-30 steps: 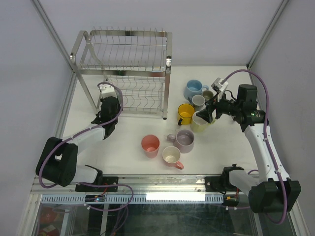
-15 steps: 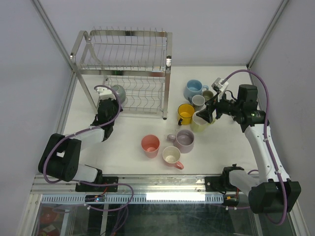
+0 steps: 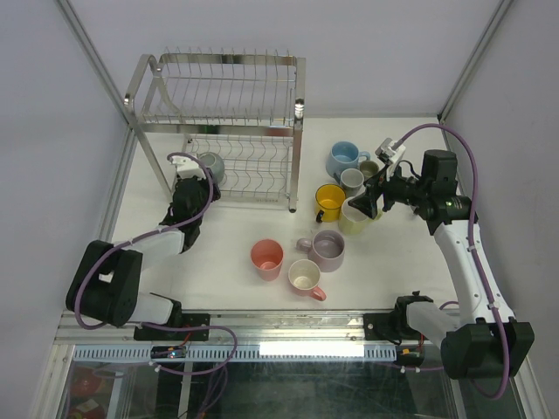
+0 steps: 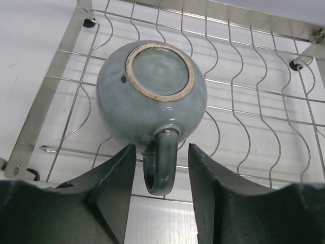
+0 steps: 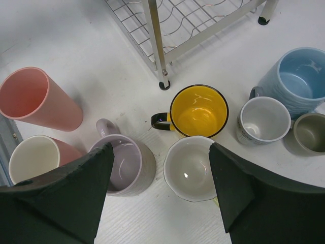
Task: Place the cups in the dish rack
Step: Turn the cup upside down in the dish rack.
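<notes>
White table [image 3: 236, 234], pale walls [image 3: 376, 52]; left fingers [image 4: 114, 183] apart astride grey mug [image 4: 152, 96] handle, right fingers [image 5: 71, 198] apart.

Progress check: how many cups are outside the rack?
8: blue, white, olive, yellow, pale green right of the rack; lilac, salmon, pink-and-cream lower in the top view. None seems hidden.

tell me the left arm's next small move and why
Probably close the left gripper on the mug's handle again, to adjust the mug. The grey mug already sits upside down on the lower wire shelf, and the jaws stand apart on either side of its handle, so they can grip it again.
</notes>
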You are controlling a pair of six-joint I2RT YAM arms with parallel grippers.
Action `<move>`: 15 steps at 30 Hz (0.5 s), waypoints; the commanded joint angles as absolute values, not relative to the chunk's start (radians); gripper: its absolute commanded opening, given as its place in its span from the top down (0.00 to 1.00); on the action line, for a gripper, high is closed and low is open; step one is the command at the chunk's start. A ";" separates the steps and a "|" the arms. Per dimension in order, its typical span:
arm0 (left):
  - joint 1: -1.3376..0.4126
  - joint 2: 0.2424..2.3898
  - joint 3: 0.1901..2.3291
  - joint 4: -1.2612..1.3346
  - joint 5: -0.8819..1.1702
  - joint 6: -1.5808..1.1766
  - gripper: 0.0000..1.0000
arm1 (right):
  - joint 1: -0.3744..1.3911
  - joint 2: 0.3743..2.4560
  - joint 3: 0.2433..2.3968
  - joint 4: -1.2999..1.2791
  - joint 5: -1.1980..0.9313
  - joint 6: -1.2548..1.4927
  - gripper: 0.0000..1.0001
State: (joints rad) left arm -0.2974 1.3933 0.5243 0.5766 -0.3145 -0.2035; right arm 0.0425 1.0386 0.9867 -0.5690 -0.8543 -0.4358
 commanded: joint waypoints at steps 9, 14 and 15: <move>-0.354 1.297 0.617 0.310 -0.463 -0.230 0.51 | 0.035 1.014 0.993 -0.530 -0.890 -0.437 0.21; -0.415 1.351 0.667 0.307 -0.565 -0.165 0.47 | 0.035 1.011 0.992 -0.529 -0.890 -0.436 0.21; -0.420 1.370 0.677 0.308 -0.583 -0.159 0.47 | 0.034 1.011 0.992 -0.529 -0.890 -0.436 0.21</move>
